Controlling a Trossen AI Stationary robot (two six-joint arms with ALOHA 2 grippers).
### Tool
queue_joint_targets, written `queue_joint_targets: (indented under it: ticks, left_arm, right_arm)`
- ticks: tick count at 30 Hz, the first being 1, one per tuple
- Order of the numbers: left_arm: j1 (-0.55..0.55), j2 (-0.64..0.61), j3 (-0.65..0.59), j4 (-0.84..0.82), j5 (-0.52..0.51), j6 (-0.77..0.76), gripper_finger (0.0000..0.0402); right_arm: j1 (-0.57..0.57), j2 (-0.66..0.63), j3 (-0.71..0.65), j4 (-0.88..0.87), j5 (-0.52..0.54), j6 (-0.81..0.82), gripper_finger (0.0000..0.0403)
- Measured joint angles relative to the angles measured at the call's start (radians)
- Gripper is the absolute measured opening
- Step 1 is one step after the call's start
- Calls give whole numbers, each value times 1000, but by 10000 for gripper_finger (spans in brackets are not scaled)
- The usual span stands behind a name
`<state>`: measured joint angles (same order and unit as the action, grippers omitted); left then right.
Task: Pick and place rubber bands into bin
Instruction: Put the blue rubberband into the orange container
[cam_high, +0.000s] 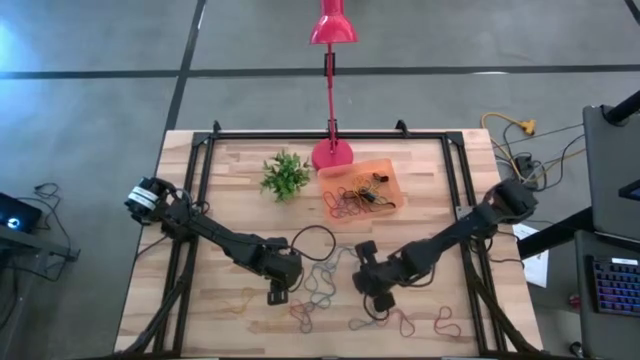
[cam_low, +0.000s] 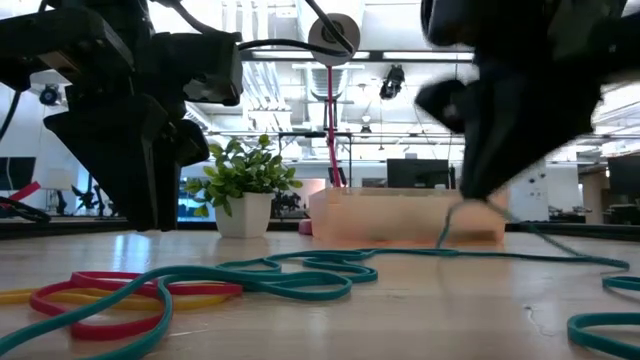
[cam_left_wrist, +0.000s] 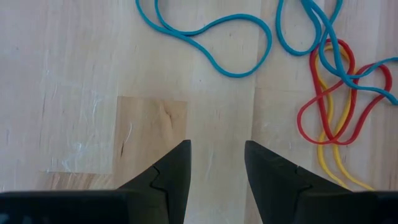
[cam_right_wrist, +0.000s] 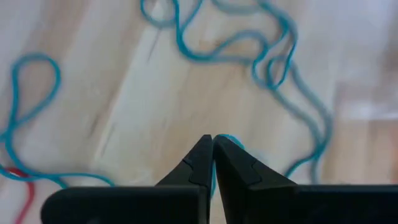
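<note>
The right gripper (cam_right_wrist: 212, 149) is clenched on a teal rubber band (cam_right_wrist: 231, 142), a strand of it pinched between the fingertips; in the low view that strand (cam_low: 448, 222) hangs from the gripper, lifted just off the wood in front of the bin (cam_low: 405, 215). From above, this gripper (cam_high: 382, 297) sits near the middle of the table's front half, with loose rubber bands (cam_high: 318, 285) scattered just beside it and more (cam_high: 425, 323) lying close to the front edge. The left gripper (cam_left_wrist: 216, 163) has its fingers spread apart with nothing between them, poised over bare wood with teal, red and yellow bands (cam_left_wrist: 336, 93) just ahead; from above it (cam_high: 277, 293) is left of the scattered loops, well in from the left edge. The orange bin (cam_high: 388, 165) stands toward the back edge, already holding a tangle of bands, touching or nearly touching the pink lamp base (cam_high: 331, 154), with a small green plant (cam_high: 284, 175) near its left. Bare tabletop (cam_high: 420, 215) lies open between the right gripper and the bin.
</note>
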<state>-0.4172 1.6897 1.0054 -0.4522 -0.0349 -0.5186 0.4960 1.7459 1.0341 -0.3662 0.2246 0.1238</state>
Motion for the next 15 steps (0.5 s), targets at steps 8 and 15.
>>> queue_joint_targets:
  ticks: [8,15]
  left_arm:
    - [0,0,0,0,0,0,134]
    - [0,0,0,1,0,0,134]
  right_arm:
    - [40,-8,148,-264,277,-3,8]
    - [55,-8,217,-400,461,23,8]
